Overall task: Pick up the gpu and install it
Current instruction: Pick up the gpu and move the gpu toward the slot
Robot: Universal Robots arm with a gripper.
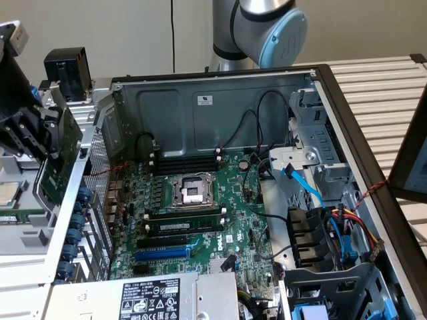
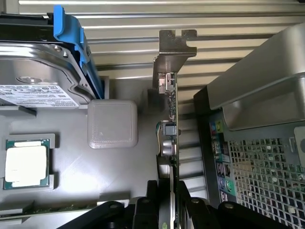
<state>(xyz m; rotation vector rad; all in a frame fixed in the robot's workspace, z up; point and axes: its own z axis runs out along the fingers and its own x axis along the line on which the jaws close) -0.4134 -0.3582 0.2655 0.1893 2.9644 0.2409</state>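
The gpu (image 1: 56,168), a flat green card, hangs off the table outside the open computer case, at the exterior view's left. My black gripper (image 1: 48,137) is shut on it. In the wrist view the gpu (image 2: 171,119) is seen edge-on, with its metal bracket (image 2: 175,45) at the far end. The gripper (image 2: 167,210) clamps the card between its two black fingers (image 2: 143,212). The card is beside the case's perforated rear wall (image 1: 100,193), apart from it. Inside the case lies the big green motherboard (image 1: 220,220) with a blue slot (image 1: 163,252).
A grey parts tray (image 2: 71,191) below the card holds a processor chip (image 2: 26,162), a hard drive (image 2: 38,71) in a blue carrier and a grey block (image 2: 113,123). The case holds the processor socket (image 1: 190,190), the power supply (image 1: 160,297), a drive cage (image 1: 313,160) and loose cables (image 1: 333,227).
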